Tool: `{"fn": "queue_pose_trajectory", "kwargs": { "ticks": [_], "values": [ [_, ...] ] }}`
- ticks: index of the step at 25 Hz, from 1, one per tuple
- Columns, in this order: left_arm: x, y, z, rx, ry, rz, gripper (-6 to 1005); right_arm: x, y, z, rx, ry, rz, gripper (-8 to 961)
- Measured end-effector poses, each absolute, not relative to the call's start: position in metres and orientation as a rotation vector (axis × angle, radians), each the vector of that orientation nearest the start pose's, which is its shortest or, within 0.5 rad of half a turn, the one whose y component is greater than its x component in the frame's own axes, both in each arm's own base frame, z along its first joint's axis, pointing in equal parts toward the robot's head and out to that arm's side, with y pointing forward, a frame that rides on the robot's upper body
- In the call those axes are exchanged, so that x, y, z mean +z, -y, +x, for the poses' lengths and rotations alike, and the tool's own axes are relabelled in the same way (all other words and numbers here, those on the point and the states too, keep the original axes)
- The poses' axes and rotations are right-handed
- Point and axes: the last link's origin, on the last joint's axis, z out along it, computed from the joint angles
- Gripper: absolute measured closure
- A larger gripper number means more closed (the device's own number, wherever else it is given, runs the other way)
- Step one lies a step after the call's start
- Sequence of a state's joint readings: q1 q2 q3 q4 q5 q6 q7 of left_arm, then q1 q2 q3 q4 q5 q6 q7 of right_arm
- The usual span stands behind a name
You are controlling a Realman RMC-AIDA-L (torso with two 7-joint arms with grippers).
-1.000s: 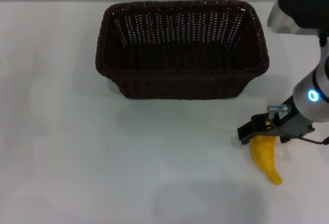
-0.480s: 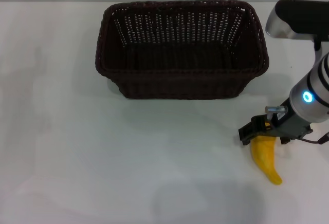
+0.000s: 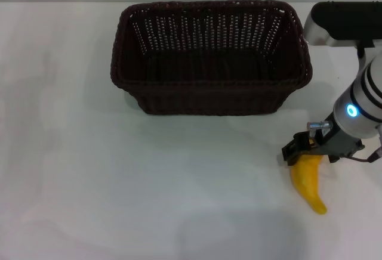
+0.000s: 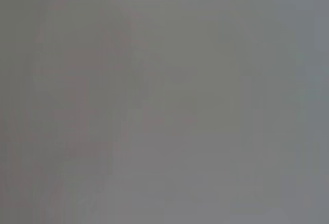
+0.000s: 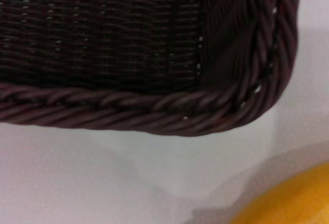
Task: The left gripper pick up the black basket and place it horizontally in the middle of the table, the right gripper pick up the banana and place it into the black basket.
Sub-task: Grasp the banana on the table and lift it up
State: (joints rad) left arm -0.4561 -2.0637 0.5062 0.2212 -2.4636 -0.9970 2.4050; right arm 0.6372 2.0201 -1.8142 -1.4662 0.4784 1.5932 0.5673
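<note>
The black basket sits upright mid-table; beside its right corner the right gripper is open at the banana, not yet lifted

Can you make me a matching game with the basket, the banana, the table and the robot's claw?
Things:
1. black basket
2. banana
3. table
4. right end effector

Descriptions:
A. yellow, lying on the table's right side
B. white and flat
C. at the banana's upper end
D. dark woven, empty

Pairs: 1-D, 2-A, 3-B, 4-C
</note>
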Motion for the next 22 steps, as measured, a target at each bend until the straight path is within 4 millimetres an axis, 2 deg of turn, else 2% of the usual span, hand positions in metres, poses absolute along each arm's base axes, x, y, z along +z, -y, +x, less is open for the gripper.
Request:
{"fn": "queue_pose_trajectory", "kwargs": {
  "ticks": [9,12,15,18,21,22],
  "values": [
    [0.086,-0.35,-0.388,-0.916,0.899,-1.144,197,-0.036,-0.327,0.157,-0.549,-1.608,-1.893,258],
    [0.088,-0.35,-0.388,-0.916,0.896,-1.144,197,-0.035,-0.327,0.155,-0.528,-1.594,-1.91,460],
    [0.088,-0.351,-0.388,-0.916,0.895,-1.144,196,-0.032,-0.327,0.153,-0.511,-1.584,-1.923,473],
    [0.088,-0.352,-0.387,-0.919,0.893,-1.147,196,-0.024,-0.329,0.162,-0.502,-1.59,-1.922,482],
    [0.087,-0.353,-0.386,-0.921,0.895,-1.148,196,-0.005,-0.337,0.175,-0.46,-1.586,-1.893,482],
    [0.087,-0.353,-0.386,-0.921,0.895,-1.148,196,-0.005,-0.337,0.175,-0.46,-1.586,-1.893,481]
  ]
}}
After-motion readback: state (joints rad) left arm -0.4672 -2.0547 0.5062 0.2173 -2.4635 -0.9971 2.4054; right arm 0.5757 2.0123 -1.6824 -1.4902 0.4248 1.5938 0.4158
